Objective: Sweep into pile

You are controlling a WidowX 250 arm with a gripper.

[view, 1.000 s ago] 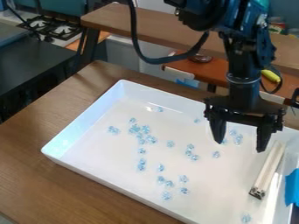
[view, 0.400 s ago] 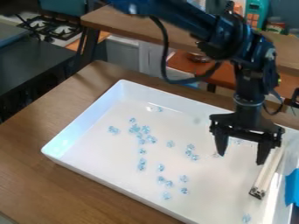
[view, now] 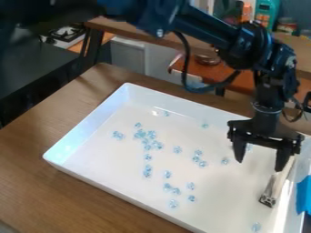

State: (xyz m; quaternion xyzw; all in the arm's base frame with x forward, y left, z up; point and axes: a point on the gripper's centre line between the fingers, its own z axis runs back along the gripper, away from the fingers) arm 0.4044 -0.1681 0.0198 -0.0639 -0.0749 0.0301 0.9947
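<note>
Camera view has the white-handled tool [view: 279, 181] lying inside the tray, just beside its right wall, with a metallic fitting at the near end. Its long axis slants from that lower-left end up towards the upper right, roughly along the wall. The gripper [view: 260, 160] hangs above the handle's upper part and mostly to its left, its fingers well apart and nothing clamped between them. The right-hand fingertip in view overlaps the handle; whether it touches or only passes in front, I cannot tell.

Everything turns on that offset: the gripper probably has to shift right and come down so that its fingers straddle the handle, as they spread roughly across its length. Closing too soon could merely knock the tool into the wall.

Left of the tool, small pale-blue pieces [view: 139, 134] lie scattered over the white tray [view: 91, 125], some clustered, others single; one piece [view: 256, 226] sits near the front. Sweeping seems still to be done.

Compared with the earliest frame, the gripper is lower and farther right, while tool and pieces keep their places.

Beyond, the tray rests on a brown wooden worktop [view: 36, 182], with blue material [view: 304, 195] at the right edge.
</note>
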